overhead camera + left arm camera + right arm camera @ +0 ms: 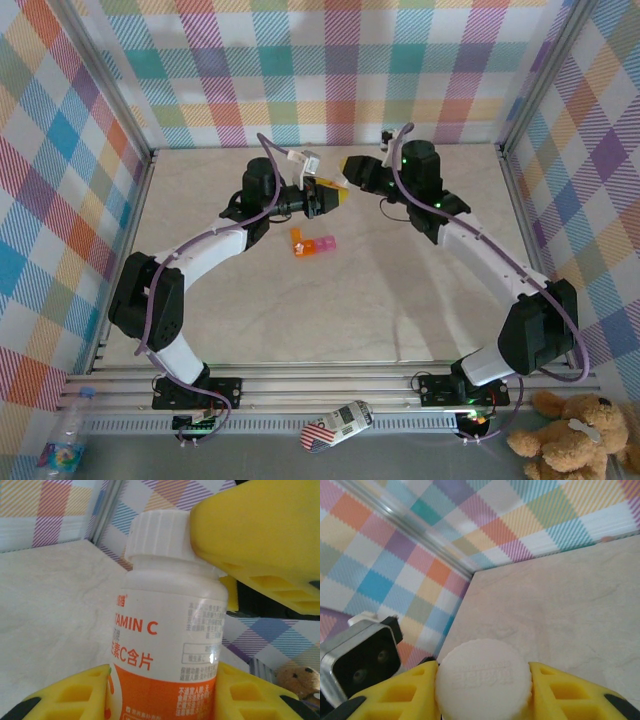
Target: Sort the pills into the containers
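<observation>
Containers (313, 243): orange-and-pink strip lying flat at table (400, 300) centre, well apart from both grippers. Likely very light and rigid and prone to skid, so pinch it across the long sides if it needs steadying. At 12 o'clock from it, held above the table: vitamin C bottle (165, 630). Left gripper (160, 695) is clamped on the bottle's lower body, reaching in from 9 o'clock. Right gripper (482, 690) is closed round the white cap (482, 672) from 3 o'clock. Bottle looks like stiff plastic with a glossy, slippery label. The ribbed cap gives better purchase for twisting. Pills presumably inside.
</observation>
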You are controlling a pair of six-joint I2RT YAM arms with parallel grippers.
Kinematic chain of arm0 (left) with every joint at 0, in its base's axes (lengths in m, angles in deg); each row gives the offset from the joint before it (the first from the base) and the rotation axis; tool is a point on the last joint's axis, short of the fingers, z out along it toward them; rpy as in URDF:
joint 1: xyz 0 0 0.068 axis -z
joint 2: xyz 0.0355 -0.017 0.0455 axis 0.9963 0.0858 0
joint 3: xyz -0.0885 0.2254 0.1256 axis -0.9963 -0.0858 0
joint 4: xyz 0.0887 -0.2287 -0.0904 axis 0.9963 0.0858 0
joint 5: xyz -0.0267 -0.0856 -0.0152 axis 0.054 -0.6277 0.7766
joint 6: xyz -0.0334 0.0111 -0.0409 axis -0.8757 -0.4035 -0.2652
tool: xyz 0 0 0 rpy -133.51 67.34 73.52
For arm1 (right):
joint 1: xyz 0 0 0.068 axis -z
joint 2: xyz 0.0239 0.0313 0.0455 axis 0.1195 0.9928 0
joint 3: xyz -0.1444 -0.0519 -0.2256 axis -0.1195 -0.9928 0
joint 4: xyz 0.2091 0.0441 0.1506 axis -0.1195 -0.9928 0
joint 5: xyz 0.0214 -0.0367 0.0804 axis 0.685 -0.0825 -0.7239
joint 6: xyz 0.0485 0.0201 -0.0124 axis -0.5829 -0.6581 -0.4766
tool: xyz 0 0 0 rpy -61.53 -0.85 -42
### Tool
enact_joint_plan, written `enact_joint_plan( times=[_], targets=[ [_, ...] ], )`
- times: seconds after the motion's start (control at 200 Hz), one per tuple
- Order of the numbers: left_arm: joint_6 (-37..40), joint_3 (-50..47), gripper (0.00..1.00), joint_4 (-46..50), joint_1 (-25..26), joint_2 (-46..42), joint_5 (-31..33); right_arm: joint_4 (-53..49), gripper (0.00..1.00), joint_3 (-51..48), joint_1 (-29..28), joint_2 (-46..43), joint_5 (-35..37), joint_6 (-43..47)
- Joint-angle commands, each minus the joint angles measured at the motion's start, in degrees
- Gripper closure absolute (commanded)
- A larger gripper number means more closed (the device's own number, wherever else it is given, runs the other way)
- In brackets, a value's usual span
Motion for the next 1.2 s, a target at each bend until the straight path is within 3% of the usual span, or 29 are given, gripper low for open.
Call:
enact_joint_plan(
  times=[0.0, 0.17, 0.285, 0.535, 0.725, 0.935, 1.195],
  targets=[
    [1.4, 1.2, 1.0, -4.8, 0.9, -2.2, 3.6, -1.1, 0.58, -1.7, -3.2, 0.2, 3.7, -3.2],
    [2.5, 0.6, 1.0, -2.7, 0.9, -3.0, 3.4, -6.4, 0.26, 1.9, -2.4, -2.3, 3.7, -1.1],
    [2.9, 0.1, 1.0, -1.5, 0.9, -3.8, 3.3, -9.9, 0.17, 2.3, -1.5, -6.3, 4.0, 0.1],
    [2.4, 1.2, 1.0, 1.4, 0.8, -5.3, 2.5, -16.6, 0.12, -1.0, 2.3, -14.7, 5.1, -0.5],
    [2.5, 4.6, 1.0, 6.3, 0.8, -6.1, 1.6, -20.9, 0.12, 0.3, 5.6, -15.4, 0.8, -0.3],
    [1.3, 6.4, 1.0, 8.1, 0.7, -6.9, 0.6, -22.0, 0.12, 6.1, 6.6, -10.5, -8.5, 3.1],
    [0.1, 7.6, 1.0, 7.0, -0.1, -8.0, 0.5, -19.0, 0.11, 13.4, 6.8, -3.8, -11.3, 2.3]
  ],
)
